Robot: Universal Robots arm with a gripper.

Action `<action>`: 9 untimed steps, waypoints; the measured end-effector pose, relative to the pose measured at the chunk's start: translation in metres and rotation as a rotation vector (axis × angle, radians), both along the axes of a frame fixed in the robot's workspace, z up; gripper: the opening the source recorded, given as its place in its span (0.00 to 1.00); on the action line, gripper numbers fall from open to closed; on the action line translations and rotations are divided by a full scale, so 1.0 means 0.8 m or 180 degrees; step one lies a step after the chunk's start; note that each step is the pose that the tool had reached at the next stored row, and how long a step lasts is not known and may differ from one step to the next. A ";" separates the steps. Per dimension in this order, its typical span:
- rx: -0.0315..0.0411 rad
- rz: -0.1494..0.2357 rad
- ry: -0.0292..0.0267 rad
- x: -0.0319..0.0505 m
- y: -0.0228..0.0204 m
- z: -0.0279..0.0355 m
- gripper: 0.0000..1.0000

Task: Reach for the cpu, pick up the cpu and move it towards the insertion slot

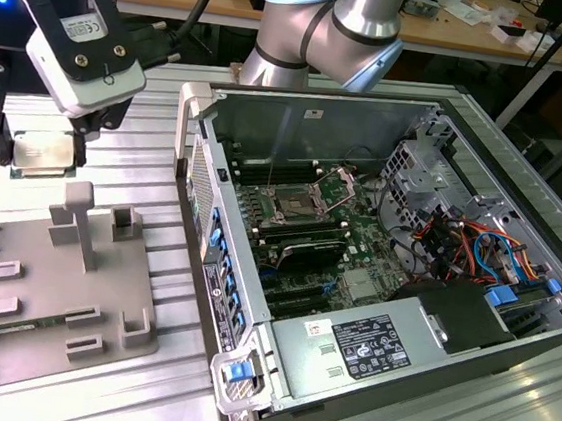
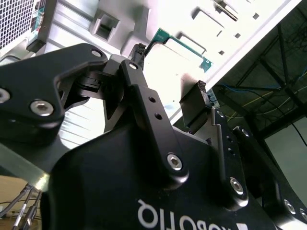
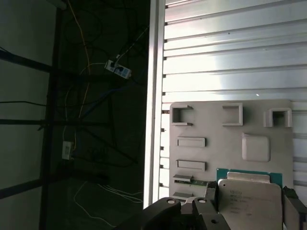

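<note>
The cpu (image 1: 48, 153), a flat silvery square with a thin green rim, hangs at the exterior view's left, above the far end of a grey fixture plate (image 1: 52, 287). My gripper (image 1: 41, 157) is shut on it, one black finger on each side. In the first wrist view the cpu (image 3: 252, 206) sits between the fingers (image 3: 211, 191) over the plate. In the second wrist view its green rim (image 2: 184, 44) shows past the fingertips (image 2: 201, 91). The insertion slot (image 1: 291, 208), a silver-framed socket with a dark centre, lies on the motherboard inside the open computer case, well to the right of the gripper.
The open computer case (image 1: 197, 151) stands between the gripper and the socket, its near wall raised. Memory slots (image 1: 307, 248), cables (image 1: 459, 239) and a power supply (image 1: 367, 345) are inside it. The grey fixture plate (image 3: 216, 124) carries raised posts and brackets. Ribbed aluminium table (image 1: 145, 166) lies underneath.
</note>
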State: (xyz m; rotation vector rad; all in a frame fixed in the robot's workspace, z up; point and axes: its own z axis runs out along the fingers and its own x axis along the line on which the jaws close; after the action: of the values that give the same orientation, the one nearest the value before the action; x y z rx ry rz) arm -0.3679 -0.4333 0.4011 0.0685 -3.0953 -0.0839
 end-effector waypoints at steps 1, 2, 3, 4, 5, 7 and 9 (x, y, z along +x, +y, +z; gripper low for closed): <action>0.0000 0.0000 0.0000 0.000 0.0000 0.0000 0.55; 0.0000 0.0000 0.0000 0.001 0.0000 0.0000 0.55; 0.0000 0.0000 0.0000 0.002 0.0000 0.0000 0.55; 0.0000 0.0000 0.0000 0.002 0.0000 0.0001 0.55; 0.0000 0.0000 0.0000 0.002 0.0000 0.0000 0.55; 0.0000 0.0000 0.0000 0.003 0.0000 0.0000 0.55; 0.0000 0.0000 0.0000 0.004 0.0000 0.0000 0.55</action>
State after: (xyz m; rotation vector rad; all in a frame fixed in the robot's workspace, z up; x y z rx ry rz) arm -0.3650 -0.4333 0.4012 0.0685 -3.0953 -0.0839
